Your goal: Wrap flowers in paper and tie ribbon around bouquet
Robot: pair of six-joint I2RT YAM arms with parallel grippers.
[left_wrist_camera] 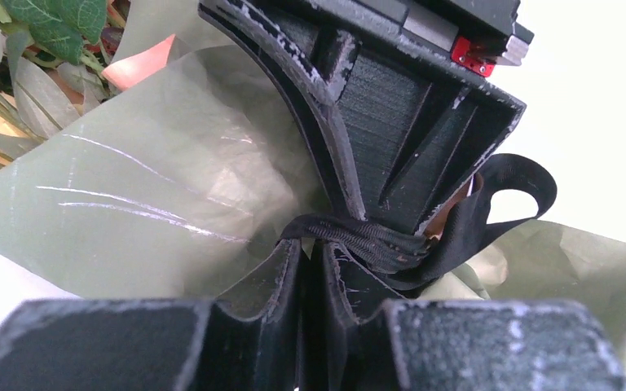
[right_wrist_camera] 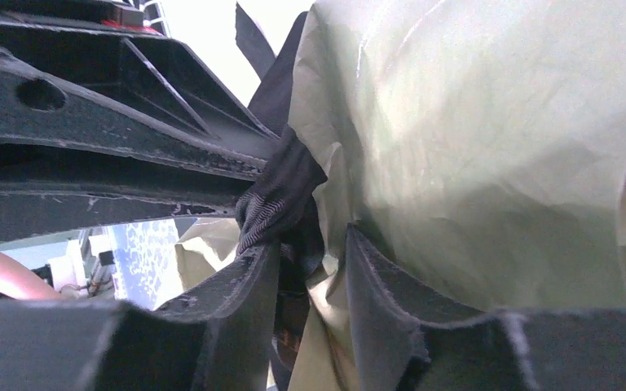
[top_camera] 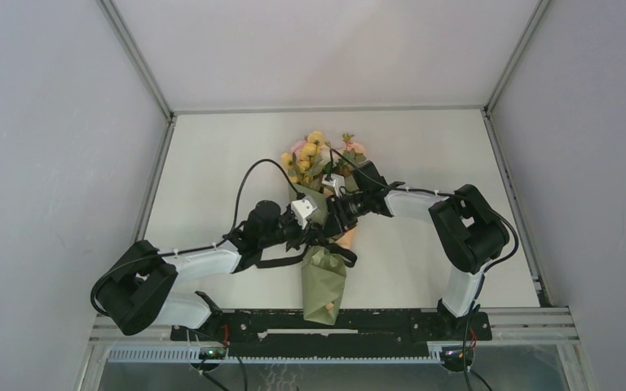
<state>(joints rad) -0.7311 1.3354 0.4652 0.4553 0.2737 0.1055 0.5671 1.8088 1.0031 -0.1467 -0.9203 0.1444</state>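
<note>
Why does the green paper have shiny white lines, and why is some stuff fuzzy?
Left wrist view: light glints off the paper in white streaks; the ribbon is sharp, the table bleached white. Right wrist view: the near fingers look soft. Top view: even light, bouquet clear.

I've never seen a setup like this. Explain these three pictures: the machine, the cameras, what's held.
The machine is a left arm and a right arm, bolted at the near edge of the table, each ending in a two-finger gripper. The wide picture looks down from above; the other two come from wrist cameras. On the table lies the bouquet: olive paper wrapped around the flowers. The left gripper is pinched shut on the black ribbon at the bouquet's waist. The right gripper has its jaws apart, with the ribbon hanging between them.
</note>
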